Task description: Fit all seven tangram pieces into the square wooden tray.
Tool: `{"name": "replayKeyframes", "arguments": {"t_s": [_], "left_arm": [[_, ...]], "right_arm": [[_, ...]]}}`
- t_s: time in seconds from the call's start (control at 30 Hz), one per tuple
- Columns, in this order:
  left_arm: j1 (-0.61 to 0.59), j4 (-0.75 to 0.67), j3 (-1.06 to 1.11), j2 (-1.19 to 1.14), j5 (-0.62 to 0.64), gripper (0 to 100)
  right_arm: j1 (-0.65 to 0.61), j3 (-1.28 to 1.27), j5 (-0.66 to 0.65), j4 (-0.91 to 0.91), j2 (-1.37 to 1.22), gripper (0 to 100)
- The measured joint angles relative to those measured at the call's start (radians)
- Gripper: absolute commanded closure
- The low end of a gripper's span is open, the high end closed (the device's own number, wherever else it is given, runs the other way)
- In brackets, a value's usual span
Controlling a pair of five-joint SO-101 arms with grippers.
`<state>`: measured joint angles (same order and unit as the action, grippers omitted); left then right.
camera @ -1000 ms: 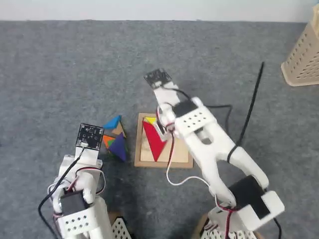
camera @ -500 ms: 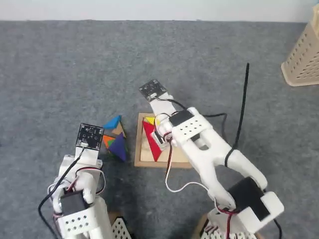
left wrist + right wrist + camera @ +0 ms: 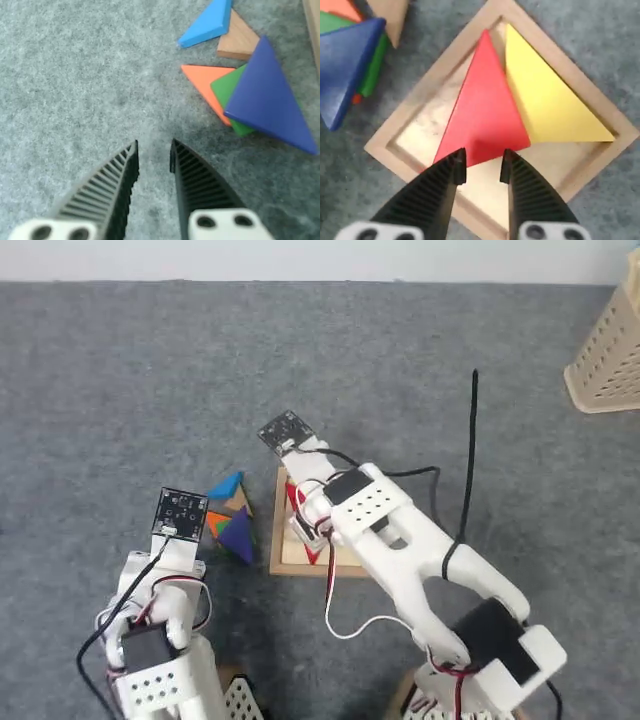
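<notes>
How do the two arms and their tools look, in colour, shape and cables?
The left arm and right arm are white plastic with perforated housings. Black cables run along them. Each wrist carries a black circuit board. The left tool and right tool are black, ridged and pointed, on white bases.

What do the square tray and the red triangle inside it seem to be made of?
Tray: pale unpainted wood, faint grain and slight sheen on its floor. Red triangle: likely wood under smooth, even red paint; no grain shows, so plastic is possible.
</notes>
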<state>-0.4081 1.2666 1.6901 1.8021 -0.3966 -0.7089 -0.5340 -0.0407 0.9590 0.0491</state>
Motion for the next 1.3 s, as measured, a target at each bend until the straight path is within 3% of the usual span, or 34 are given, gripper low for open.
{"name": "replayKeyframes", "arguments": {"t_s": [0.7,1.3], "left_arm": [[-0.002,0.000,0.000,0.000,0.000,90],[0.000,0.000,0.000,0.000,0.000,90]], "right_arm": [[-0.037,-0.089,0.000,-0.043,0.000,88.0],[-0.107,0.061,0.044,-0.014,-0.126,88.0]]}}
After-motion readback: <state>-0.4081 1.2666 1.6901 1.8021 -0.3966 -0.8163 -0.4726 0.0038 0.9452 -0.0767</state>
